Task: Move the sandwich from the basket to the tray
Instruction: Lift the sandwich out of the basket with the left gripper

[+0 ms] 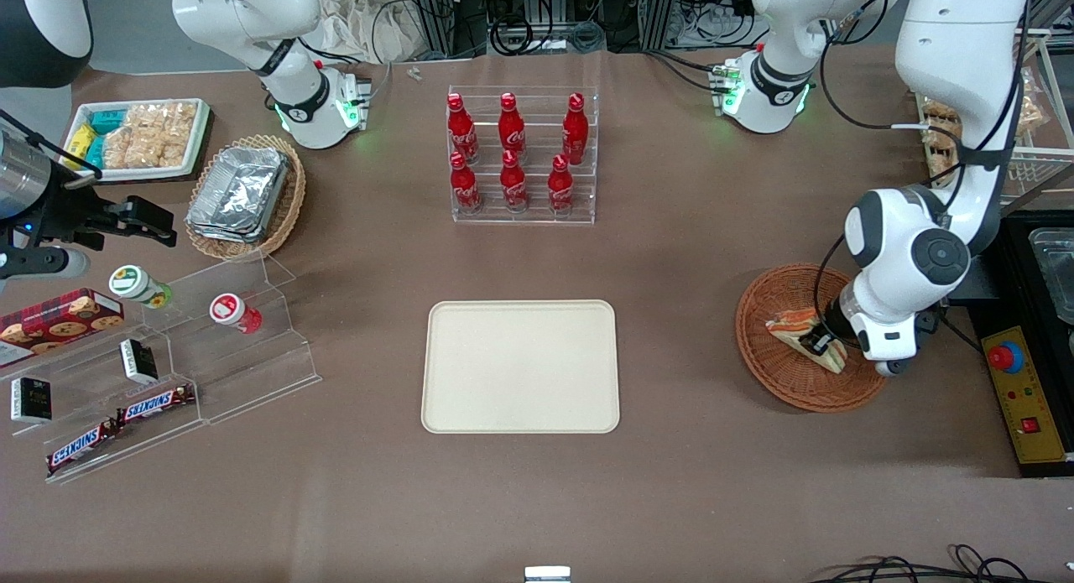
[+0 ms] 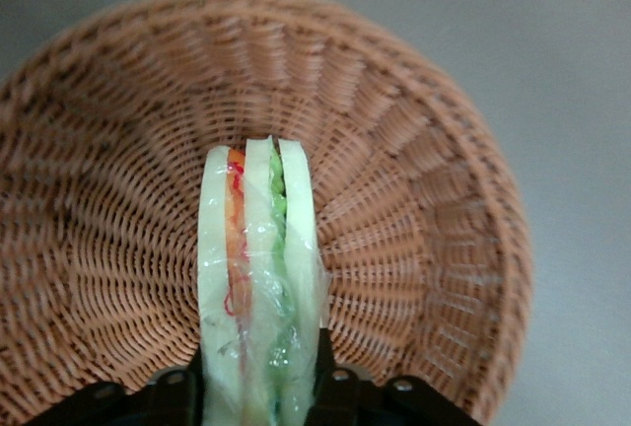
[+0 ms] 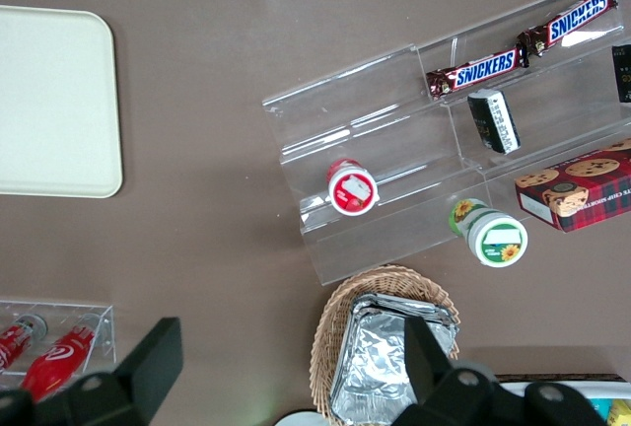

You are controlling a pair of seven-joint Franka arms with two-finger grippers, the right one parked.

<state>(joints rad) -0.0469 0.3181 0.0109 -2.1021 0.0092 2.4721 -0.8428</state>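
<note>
Down in the basket (image 1: 801,373) at the working arm's end of the table (image 1: 688,415), the end effector (image 1: 821,346) sits on the sandwich (image 1: 797,325), well apart from the empty cream tray (image 1: 520,366) at the table's middle. From the left wrist, its fingers (image 2: 182,391) are closed against both bread faces of the sandwich (image 2: 258,278), held on edge over the woven basket (image 2: 414,189).

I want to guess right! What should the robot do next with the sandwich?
Probably lift it straight up. The gripper looks shut on the sandwich, which still sits low in the basket, and the tray waits bare at the table's middle.
</note>
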